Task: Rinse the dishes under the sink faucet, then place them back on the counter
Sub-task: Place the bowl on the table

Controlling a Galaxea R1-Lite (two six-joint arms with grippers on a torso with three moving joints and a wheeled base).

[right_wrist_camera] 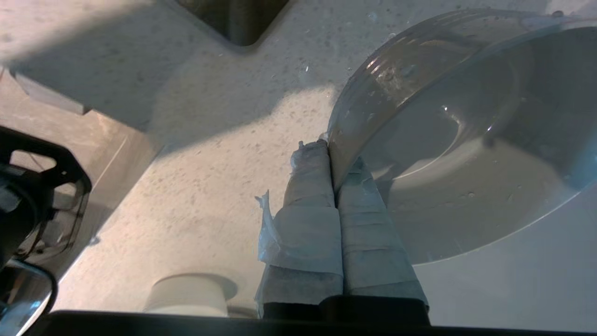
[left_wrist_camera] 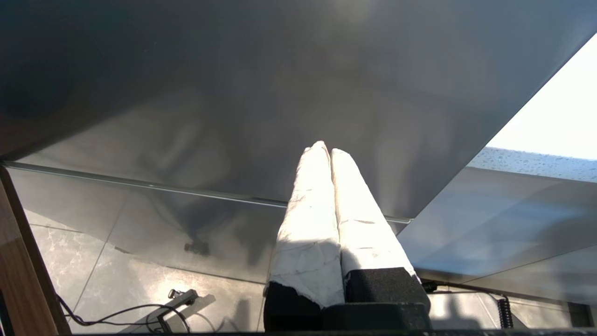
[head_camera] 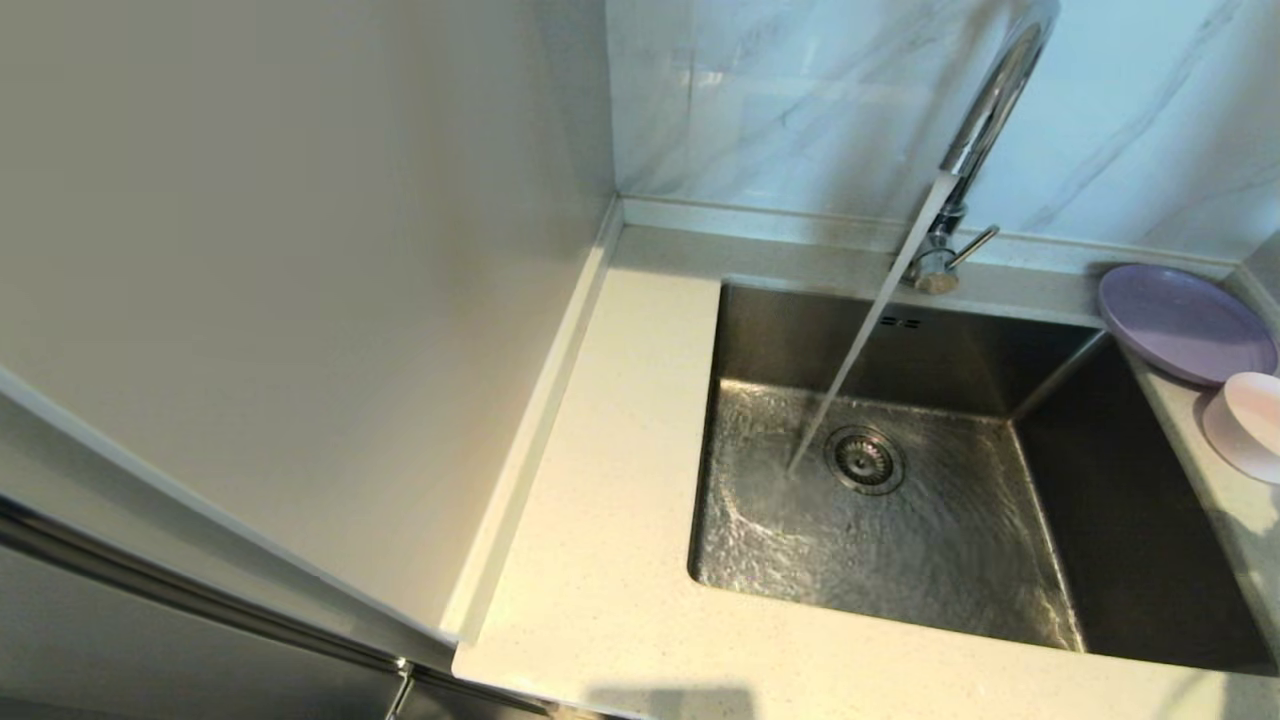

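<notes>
Right gripper (right_wrist_camera: 332, 156) is pinched on the near rim of the pink bowl (right_wrist_camera: 457, 140), w/ one taped finger outside the wall & the other inside, pads closed tight on the edge; bowl's inside is wet w/ droplets. In the head view neither arm shows, but the bowl (head_camera: 1248, 425) sits at the far right edge on the counter (head_camera: 600, 520), right of the basin, its rim overlapping the near edge of the purple plate (head_camera: 1185, 322). Plate lies flat at the back right corner of the counter, partly overhanging the basin (head_camera: 1130, 520) corner. Faucet (head_camera: 985, 130) is on: water stream (head_camera: 860, 350) falls slanting into the basin & lands just left of the drain strainer (head_camera: 864, 459), rippling sheet of water across the steel floor. Faucet lever (head_camera: 975, 247) sticks out to the right of the base. Left gripper (left_wrist_camera: 329, 151) is parked low, off the counter beside a grey cabinet panel (left_wrist_camera: 280, 93), taped fingers pressed together w/ nothing between them; floor tiles & a black cable (left_wrist_camera: 121, 313) are visible below it.
</notes>
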